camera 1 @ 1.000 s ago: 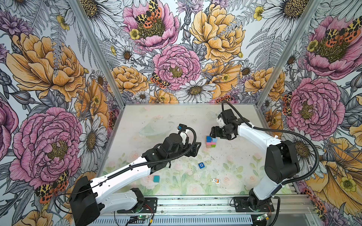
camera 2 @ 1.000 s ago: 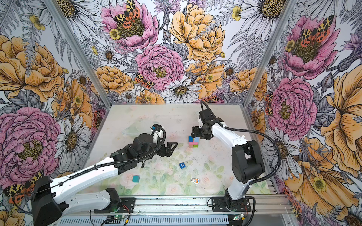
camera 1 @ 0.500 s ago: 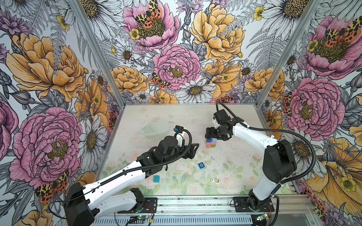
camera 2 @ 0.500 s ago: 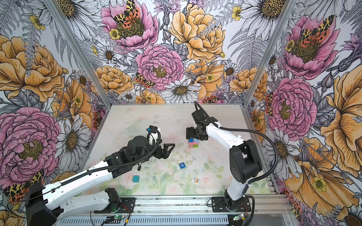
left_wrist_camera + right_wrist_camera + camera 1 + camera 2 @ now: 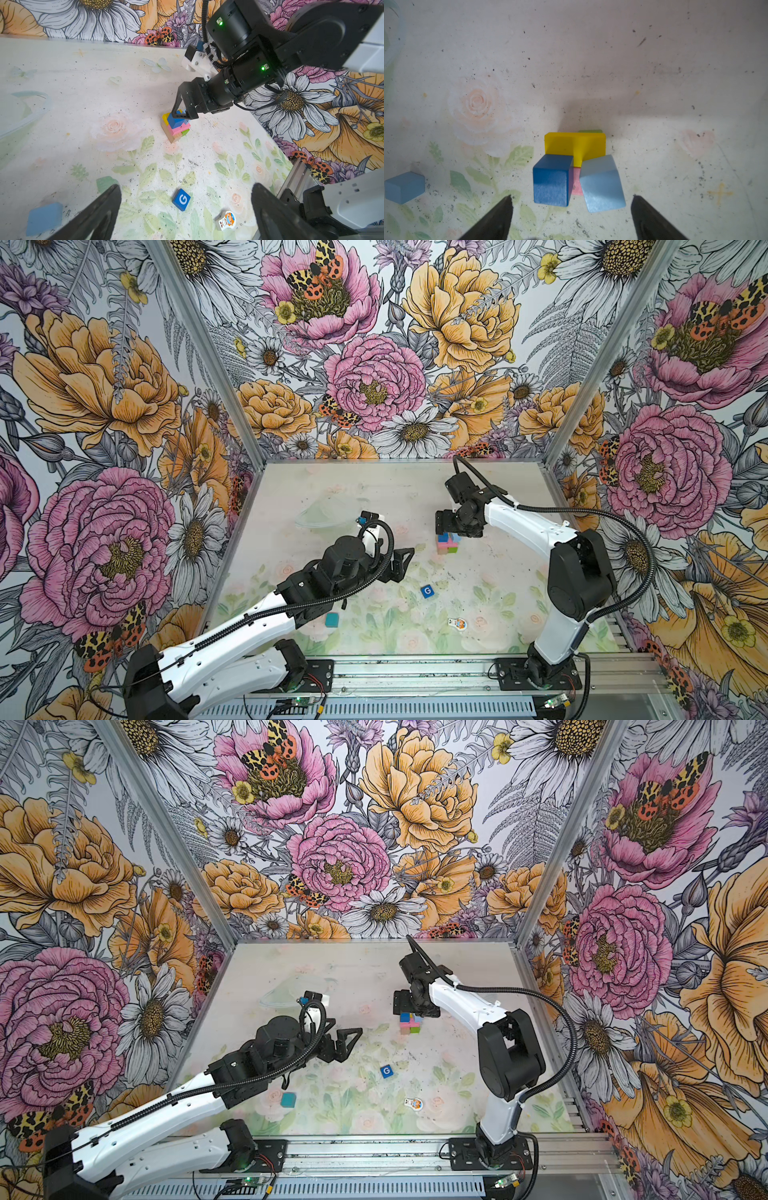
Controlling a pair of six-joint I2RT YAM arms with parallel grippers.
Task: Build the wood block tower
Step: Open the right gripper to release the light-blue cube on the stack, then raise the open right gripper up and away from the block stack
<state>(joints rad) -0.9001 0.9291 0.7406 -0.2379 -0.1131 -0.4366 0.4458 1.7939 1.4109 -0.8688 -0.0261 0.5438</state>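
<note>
The right claw (image 5: 572, 204) stands wide and empty. Its jaws straddle the top of the tower (image 5: 448, 545) of painted wood blocks, right of the middle of the table (image 5: 332, 489), probably so it can clear the stack without a nudge. Between them a dark blue cube (image 5: 551, 180) and a light blue cube (image 5: 602, 185) sit side by side on a yellow oblong (image 5: 575, 143); the light one looks skewed. The left claw (image 5: 401, 564) hangs wide and empty near the loose blue cube marked G (image 5: 427, 591), likely the next pick. The layers beneath are mostly hidden, and I cannot tell whether the skewed cube sits flat.

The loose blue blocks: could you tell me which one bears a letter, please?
The dark blue cube nearest the cartoon figure piece; it shows a white G, while the teal cube is plain.
</note>
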